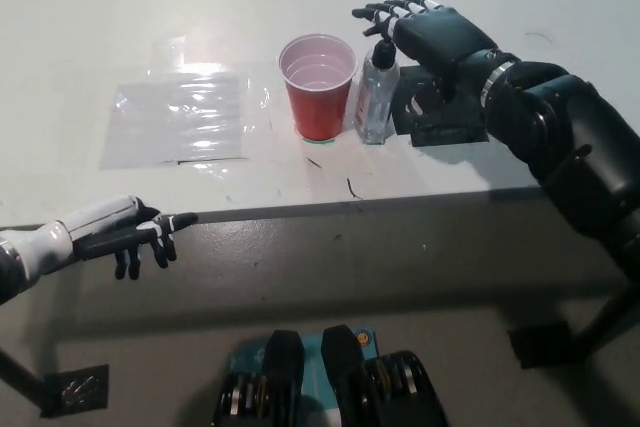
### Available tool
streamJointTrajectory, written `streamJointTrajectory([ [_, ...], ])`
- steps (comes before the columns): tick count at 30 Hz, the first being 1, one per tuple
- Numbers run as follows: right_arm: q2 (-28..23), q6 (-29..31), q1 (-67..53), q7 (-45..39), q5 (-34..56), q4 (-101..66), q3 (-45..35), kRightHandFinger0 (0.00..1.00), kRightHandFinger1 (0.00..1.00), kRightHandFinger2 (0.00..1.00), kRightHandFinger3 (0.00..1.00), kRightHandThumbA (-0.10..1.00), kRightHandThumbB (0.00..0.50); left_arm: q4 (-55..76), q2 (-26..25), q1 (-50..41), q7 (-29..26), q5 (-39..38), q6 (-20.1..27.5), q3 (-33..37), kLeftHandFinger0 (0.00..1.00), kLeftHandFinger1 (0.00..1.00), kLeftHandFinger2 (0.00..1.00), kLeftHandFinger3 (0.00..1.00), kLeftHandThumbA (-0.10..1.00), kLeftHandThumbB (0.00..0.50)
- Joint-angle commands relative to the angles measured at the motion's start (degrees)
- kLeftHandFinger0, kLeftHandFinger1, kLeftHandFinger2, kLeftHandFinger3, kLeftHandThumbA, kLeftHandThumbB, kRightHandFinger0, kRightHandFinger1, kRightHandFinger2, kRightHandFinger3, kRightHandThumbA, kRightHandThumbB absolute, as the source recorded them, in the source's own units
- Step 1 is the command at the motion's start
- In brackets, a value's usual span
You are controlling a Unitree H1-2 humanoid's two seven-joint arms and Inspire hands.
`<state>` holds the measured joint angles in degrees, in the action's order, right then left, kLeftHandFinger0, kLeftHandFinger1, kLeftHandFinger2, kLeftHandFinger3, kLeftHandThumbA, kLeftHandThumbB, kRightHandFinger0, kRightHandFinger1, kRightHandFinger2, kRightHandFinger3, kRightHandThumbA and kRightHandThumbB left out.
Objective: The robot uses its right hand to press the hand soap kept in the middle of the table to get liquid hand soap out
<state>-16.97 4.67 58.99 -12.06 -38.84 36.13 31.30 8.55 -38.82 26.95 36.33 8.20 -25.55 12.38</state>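
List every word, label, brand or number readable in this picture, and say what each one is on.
No readable text anywhere.
Soap bottle: clear, any label too small and blurred to read.
Red cup: plain, no print.
Plastic sheet: only glare.
Right hand and left hand: no markings legible.

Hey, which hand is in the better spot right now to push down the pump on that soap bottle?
The right hand. It hovers open just beside the pump of the soap bottle, next to the red cup. The left hand rests open off the table's near edge, far from it.
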Motion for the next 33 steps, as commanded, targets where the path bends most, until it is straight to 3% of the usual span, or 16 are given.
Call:
streamJointTrajectory([
  [1, 1.8, -1.2, -0.7, -0.9, -0.4, -1.6, -0.2, 1.0, 1.0, 1.0, 1.0, 1.0, 0.404, 1.0, -2.4, 1.9, 1.1, 0.2, -0.5, -0.5, 0.32, 0.29, 0.45, 0.68, 0.92, 0.249],
  [5, 2.9, -1.0, -0.4, -0.6, -1.2, -1.6, 0.2, 1.0, 1.0, 1.0, 1.0, 1.0, 0.4, 1.3, -2.5, 2.0, 1.2, 0.7, -0.3, -0.3, 0.3, 0.28, 0.44, 0.67, 0.95, 0.269],
  [11, 3.3, -2.1, -0.2, -0.3, -2.5, -2.3, 0.2, 1.0, 1.0, 1.0, 1.0, 1.0, 0.443, 0.8, -2.3, 2.3, 1.6, 0.5, -0.9, -0.4, 0.29, 0.27, 0.43, 0.66, 0.94, 0.273],
  [15, 2.9, -1.8, -0.4, -0.3, -3.0, -1.9, 0.4, 1.0, 1.0, 1.0, 1.0, 1.0, 0.436, 1.5, -2.5, 2.1, 1.6, 0.5, -1.0, -0.5, 0.32, 0.29, 0.44, 0.68, 0.93, 0.27],
  [18, 2.3, -1.5, -0.6, 0.3, -4.0, -1.4, 0.9, 1.0, 1.0, 1.0, 1.0, 1.0, 0.405, 1.5, -2.5, 1.7, 1.5, 0.2, -0.9, -0.9, 0.33, 0.29, 0.44, 0.68, 0.92, 0.256],
  [26, 1.1, -0.6, -0.4, 1.7, -5.7, -0.1, 1.5, 1.0, 1.0, 1.0, 1.0, 1.0, 0.421, 1.4, -2.6, 1.3, 1.0, 1.0, 0.5, -1.0, 0.34, 0.29, 0.42, 0.66, 0.95, 0.28],
  [33, 1.2, -0.9, -0.7, 1.6, -6.3, -0.4, 1.5, 1.0, 1.0, 1.0, 1.0, 1.0, 0.423, 1.2, -2.5, 1.2, 1.2, 0.6, 0.5, -1.0, 0.35, 0.3, 0.44, 0.65, 0.94, 0.27],
])
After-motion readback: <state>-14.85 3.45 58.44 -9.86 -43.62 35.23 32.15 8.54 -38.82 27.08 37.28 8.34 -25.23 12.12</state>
